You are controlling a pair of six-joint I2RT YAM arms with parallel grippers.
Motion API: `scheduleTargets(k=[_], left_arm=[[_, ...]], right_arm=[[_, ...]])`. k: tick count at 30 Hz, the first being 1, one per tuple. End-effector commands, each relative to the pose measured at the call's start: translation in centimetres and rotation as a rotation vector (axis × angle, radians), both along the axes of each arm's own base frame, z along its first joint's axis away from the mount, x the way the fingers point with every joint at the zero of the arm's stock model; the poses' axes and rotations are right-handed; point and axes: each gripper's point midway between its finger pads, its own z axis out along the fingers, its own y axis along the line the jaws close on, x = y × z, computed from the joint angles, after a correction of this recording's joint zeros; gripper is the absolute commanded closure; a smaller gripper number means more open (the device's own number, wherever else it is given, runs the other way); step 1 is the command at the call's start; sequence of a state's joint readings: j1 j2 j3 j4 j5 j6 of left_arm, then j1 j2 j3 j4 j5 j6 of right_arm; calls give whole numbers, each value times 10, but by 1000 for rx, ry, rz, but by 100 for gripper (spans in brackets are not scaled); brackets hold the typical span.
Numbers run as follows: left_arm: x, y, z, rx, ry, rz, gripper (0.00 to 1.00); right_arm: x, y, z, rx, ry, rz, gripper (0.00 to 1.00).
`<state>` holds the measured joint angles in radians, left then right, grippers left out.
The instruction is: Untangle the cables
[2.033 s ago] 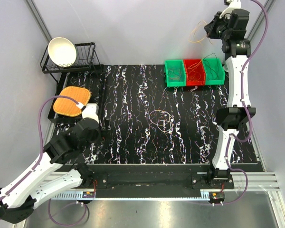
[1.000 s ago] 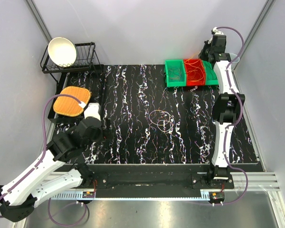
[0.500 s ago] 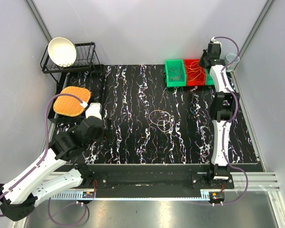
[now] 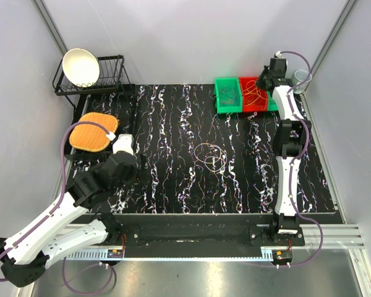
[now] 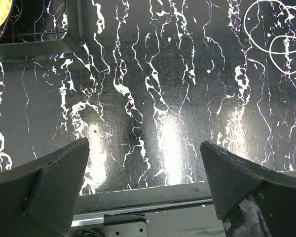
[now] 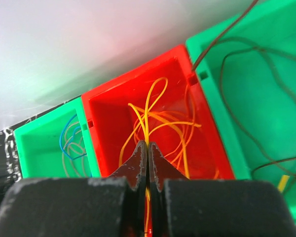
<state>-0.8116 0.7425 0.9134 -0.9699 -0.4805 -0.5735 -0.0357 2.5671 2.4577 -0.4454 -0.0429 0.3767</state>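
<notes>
**Near edge.** The left end effector (image 4: 124, 146) was held over the front left part of the black marbled bench (image 4: 173, 192). Its two dark fingers (image 5: 44, 190) were spread wide, and only bare bench surface showed between them.

**Centre.** A small cluster of thin cable loops (image 4: 211, 156) lay flat near the middle of the bench. The loops overlapped one another and were well apart from both end effectors. They also showed in the upper right corner of the left wrist view.

**Left side.** An orange woven pad (image 4: 94, 131) rested on a dark tray at the bench's left edge. Beyond it stood a black wire rack (image 4: 111, 86) carrying a tilted white bowl (image 4: 80, 67).

**Far edge.** Three bins stood side by side at the far right: the left green bin (image 6: 44, 126), the red bin (image 6: 138, 79) and the right green bin (image 6: 209, 106).
- The right arm was stretched along the bench's right side, with the right end effector (image 6: 147, 148) poised over the red bin.
- Its fingers were pressed together, pinching a strand of the orange cables (image 6: 160, 118). The rest of that bundle lay loosely coiled inside the red bin.
- The left green bin held blue and pale loops (image 6: 71, 143).
- The right green bin held dark loops (image 6: 246, 94).
- A clear cup (image 4: 302, 77) stood just beyond the bins, near the right wall.
</notes>
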Motion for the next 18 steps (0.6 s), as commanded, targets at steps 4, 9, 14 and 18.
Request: scheduleTargets(k=[4,9,14,18], left_arm=[[9,0,8,-17,-47,30,1],[9,0,8,-14,-47,28,1],[9,0,8,-14,-47,28,1],[9,-1,8,-17,-49,27,1]], right_arm=[[7,24,-11,152,3,25,100],[12,38,-11,237,0,31,100],[18,48,-6,289,-32,50,100],[25,52,2,318,-77,61,100]])
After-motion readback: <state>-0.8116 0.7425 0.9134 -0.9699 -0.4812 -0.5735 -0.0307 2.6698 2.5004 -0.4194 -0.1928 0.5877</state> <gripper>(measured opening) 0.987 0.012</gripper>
